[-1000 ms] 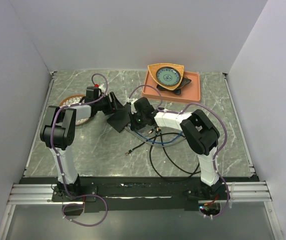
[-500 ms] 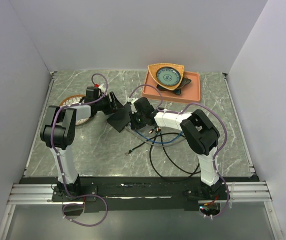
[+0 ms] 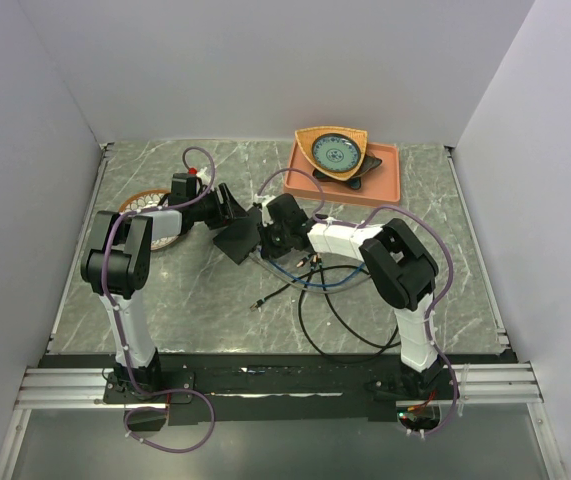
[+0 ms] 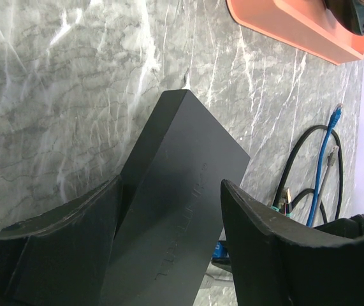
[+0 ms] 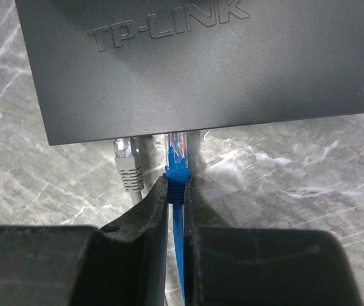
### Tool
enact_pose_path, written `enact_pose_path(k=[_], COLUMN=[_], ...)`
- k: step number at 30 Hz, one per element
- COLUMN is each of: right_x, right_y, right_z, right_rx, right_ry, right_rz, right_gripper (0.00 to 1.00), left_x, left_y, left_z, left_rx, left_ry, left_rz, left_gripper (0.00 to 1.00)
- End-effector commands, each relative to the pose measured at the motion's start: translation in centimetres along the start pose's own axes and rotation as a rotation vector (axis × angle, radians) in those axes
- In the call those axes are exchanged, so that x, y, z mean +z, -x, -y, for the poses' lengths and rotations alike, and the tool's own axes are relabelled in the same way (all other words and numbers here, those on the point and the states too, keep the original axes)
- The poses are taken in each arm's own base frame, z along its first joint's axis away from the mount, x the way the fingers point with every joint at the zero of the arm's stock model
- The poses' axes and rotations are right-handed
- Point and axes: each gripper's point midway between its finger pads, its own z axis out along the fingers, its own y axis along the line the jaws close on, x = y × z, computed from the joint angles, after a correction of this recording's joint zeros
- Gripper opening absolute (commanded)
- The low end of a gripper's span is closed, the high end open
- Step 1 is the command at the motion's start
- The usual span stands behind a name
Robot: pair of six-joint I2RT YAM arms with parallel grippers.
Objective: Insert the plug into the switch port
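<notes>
The switch [image 5: 194, 64] is a flat matte-black box marked TP-LINK, tilted up off the table in the top view [image 3: 237, 240]. My left gripper [image 4: 170, 185] is shut on it, one finger at each long side [image 3: 227, 212]. My right gripper [image 5: 176, 182] is shut on the blue plug [image 5: 178, 159], just right of the switch in the top view [image 3: 265, 235]. The plug's clear tip reaches the switch's near edge. The switch port itself is hidden on that edge. A grey plug [image 5: 125, 159] sits at the same edge, just left of the blue one.
An orange tray [image 3: 375, 185] holding a patterned dish [image 3: 333, 152] stands at the back right. A woven basket [image 3: 145, 205] lies beside the left arm. Loose black and blue cables [image 3: 325, 290] sprawl over the table in front of the right arm.
</notes>
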Motion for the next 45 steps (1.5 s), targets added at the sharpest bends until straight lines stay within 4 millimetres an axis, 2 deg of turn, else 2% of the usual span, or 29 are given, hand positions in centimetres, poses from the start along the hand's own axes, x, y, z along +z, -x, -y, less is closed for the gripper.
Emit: enact_pose_path(k=[1, 5, 8, 15, 19, 29, 34, 37, 39, 40, 41, 45], right_x=[-0.7, -1.7, -1.8, -0.3, 0.3, 1.2, 0.7, -0.4, -1.0, -1.3, -1.6, -1.9], right_y=[6.2, 7.5, 8.0, 6.9, 7.1, 7.6, 8.1, 8.7, 8.7, 8.0, 8.5, 8.1], right_z=[-1.4, -2.1, -2.3, -2.2, -2.6, -1.9, -2.1, -2.7, -3.3, -3.7, -4.1, -4.0], right_rx=[-0.017, -0.026, -0.028, -0.022, -0.045, -0.043, -0.042, -0.064, -0.091, -0.108, -0.124, -0.127], right_ry=[0.038, 0.055, 0.060, 0.062, 0.090, 0.055, 0.055, 0.083, 0.118, 0.138, 0.162, 0.160], right_rz=[0.179, 0.215, 0.227, 0.194, 0.206, 0.205, 0.237, 0.275, 0.298, 0.295, 0.324, 0.328], right_gripper=[0.00, 0.00, 0.00, 0.00, 0.00, 0.00, 0.00, 0.00, 0.00, 0.00, 0.00, 0.00], left_x=[0.3, 0.4, 0.4, 0.3, 0.4, 0.5, 0.5, 0.5, 0.5, 0.5, 0.5, 0.6], left_y=[-0.5, -0.7, -0.8, -0.9, -1.2, -1.8, -2.0, -1.9, -1.8, -1.7, -1.8, -1.7], left_z=[1.6, 1.5, 1.5, 1.7, 1.6, 1.5, 1.3, 1.1, 1.0, 1.1, 1.0, 0.8], left_rx=[0.019, 0.016, 0.013, 0.015, 0.015, 0.021, 0.030, 0.030, 0.032, 0.031, 0.028, 0.023], left_ry=[-0.078, -0.078, -0.078, -0.087, -0.087, -0.084, -0.069, -0.056, -0.050, -0.048, -0.044, -0.035], left_rz=[-0.038, -0.046, -0.046, -0.051, -0.061, -0.092, -0.101, -0.096, -0.092, -0.088, -0.089, -0.084], left_gripper=[0.68, 0.68, 0.68, 0.69, 0.69, 0.68, 0.68, 0.69, 0.69, 0.70, 0.71, 0.72])
